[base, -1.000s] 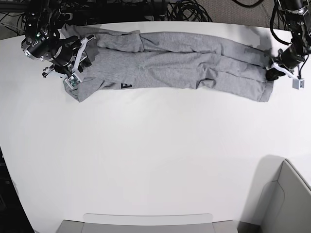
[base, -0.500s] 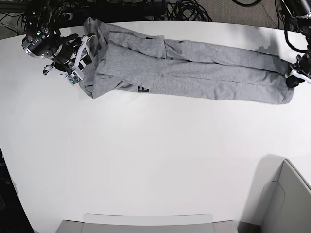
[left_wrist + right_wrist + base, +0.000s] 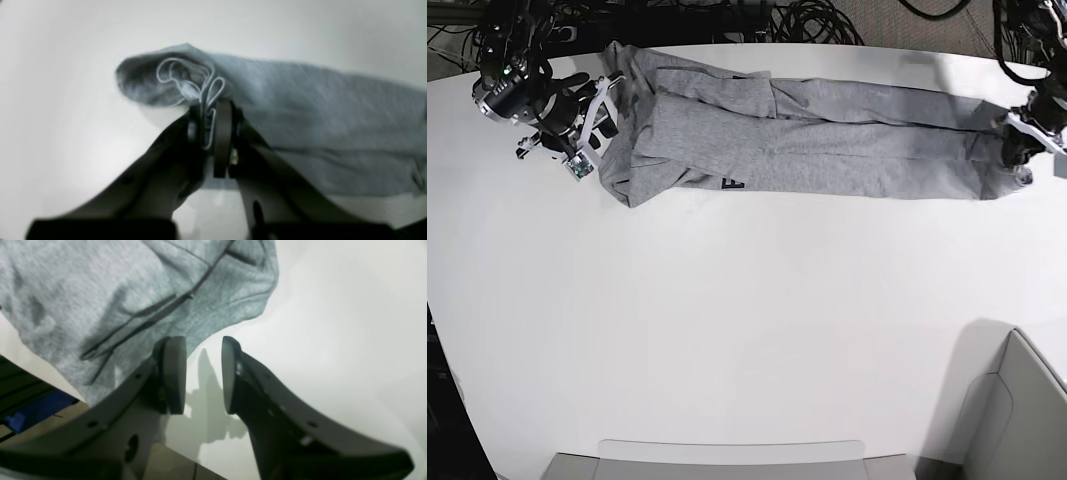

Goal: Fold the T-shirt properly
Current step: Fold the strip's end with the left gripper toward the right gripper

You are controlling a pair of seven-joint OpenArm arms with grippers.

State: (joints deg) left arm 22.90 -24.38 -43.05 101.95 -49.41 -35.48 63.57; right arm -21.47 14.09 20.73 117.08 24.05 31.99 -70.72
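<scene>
The T-shirt (image 3: 807,135) lies as a long narrow band across the far part of the white table (image 3: 747,330), already folded lengthwise, w/ a bit of black lettering (image 3: 733,184) peeking out at its near edge toward the base-view left end. At the opposite end of the shirt, the left gripper (image 3: 210,130) is clamped on a bunched corner of grey fabric; the wrist cam shows several layer edges pinched between the nearly closed pads, the cloth lifted a little off the table there. At the lettering end of the shirt, the right gripper (image 3: 200,373) is parted w/ nothing between the pads, only bare table and its own shadow; one pad sits just beside or under the shirt's edge, can't tell if touching. Judgement: the step in hand looks like folding the band across, the left end going over toward the middle. To do it well, the left side needs to keep hold of its end thru all layers, not just the top one. The left end should be carried evenly inward over the band, so the lengthwise fold doesn't open. Risk: the left's bunched grip may drag the corner crooked; regrip flatter if the hem twists.
</scene>
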